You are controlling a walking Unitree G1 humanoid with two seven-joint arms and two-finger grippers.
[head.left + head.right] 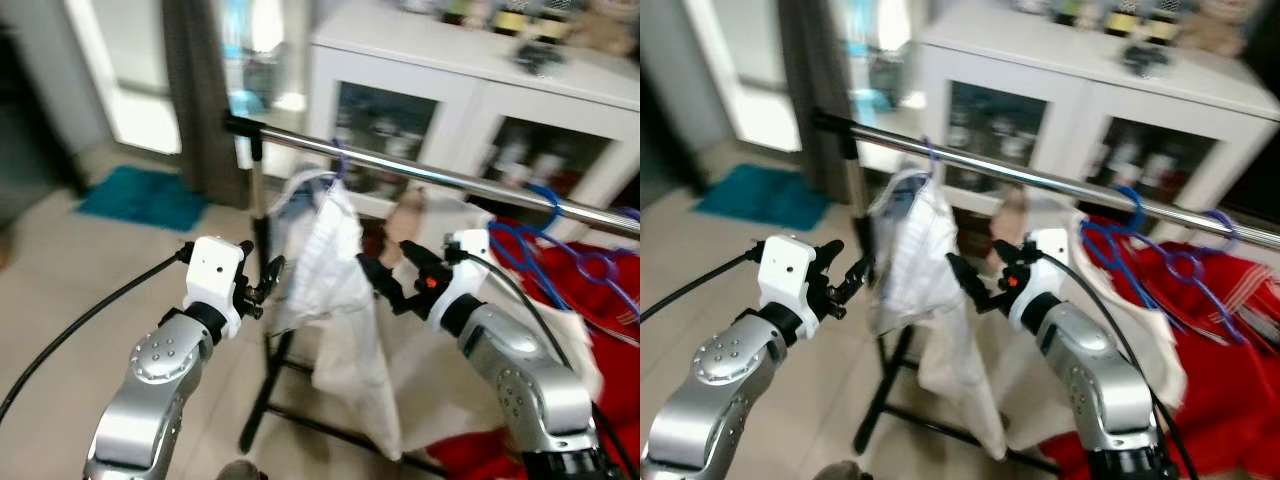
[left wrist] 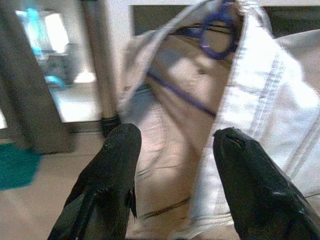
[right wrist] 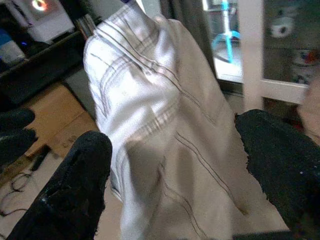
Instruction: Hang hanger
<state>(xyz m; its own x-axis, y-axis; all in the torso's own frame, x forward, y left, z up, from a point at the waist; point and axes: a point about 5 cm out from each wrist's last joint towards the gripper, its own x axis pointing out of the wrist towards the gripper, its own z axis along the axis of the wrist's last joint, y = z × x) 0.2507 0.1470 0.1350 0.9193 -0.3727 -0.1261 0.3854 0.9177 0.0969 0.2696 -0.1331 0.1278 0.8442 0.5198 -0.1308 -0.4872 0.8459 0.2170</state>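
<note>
White shirt (image 1: 335,290) between both grippers' wide-spread, empty black fingers (image 2: 112,165).

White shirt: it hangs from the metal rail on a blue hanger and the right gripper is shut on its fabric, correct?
Not quite. The white shirt does hang from the metal rail on a blue hanger, but the right gripper is open, its fingers either side of the fabric, as the right wrist view shows.

Left gripper (image 2: 175,150) fingers spread, empty; white shirt (image 2: 260,110) just ahead on a blue hanger (image 2: 217,30); rack post (image 2: 97,65) beside it.
</note>
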